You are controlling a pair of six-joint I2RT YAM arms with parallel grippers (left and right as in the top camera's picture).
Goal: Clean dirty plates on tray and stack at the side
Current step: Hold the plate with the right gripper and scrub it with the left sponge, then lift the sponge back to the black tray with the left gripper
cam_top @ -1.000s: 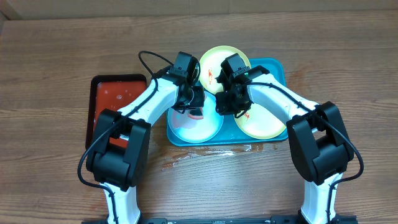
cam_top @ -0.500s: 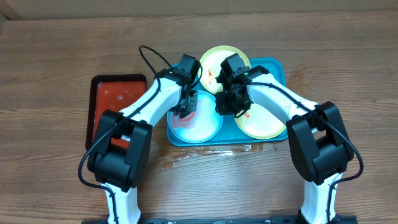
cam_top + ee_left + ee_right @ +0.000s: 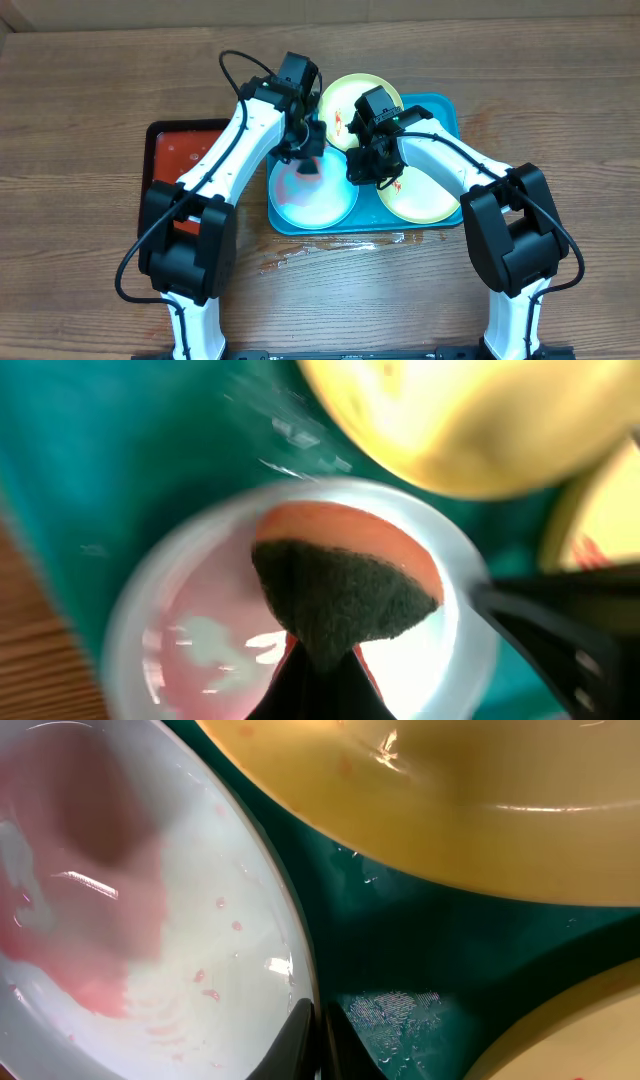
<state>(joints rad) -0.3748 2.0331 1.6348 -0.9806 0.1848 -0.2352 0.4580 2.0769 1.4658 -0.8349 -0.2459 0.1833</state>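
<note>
The light blue plate [image 3: 315, 205] lies at the front left of the turquoise tray [image 3: 445, 110], its pale centre smeared pink. My left gripper [image 3: 308, 158] is shut on a sponge [image 3: 345, 595] with a dark green face and orange body, held over the plate's far side [image 3: 200, 640]. My right gripper [image 3: 357, 175] is shut on the blue plate's right rim [image 3: 150, 920], as the right wrist view [image 3: 315, 1032] shows. One yellow-green plate [image 3: 345, 100] sits at the tray's far edge. Another yellow-green plate [image 3: 425, 200] sits at the right.
A smaller red tray with a black rim [image 3: 185, 160] lies left of the turquoise tray. Water glistens on the wooden table [image 3: 320, 245] in front of the tray. The tray floor [image 3: 420, 950] is wet between the plates.
My left gripper has moved with the sponge from the blue plate's left-middle toward its far edge. The right arm has not moved.
</note>
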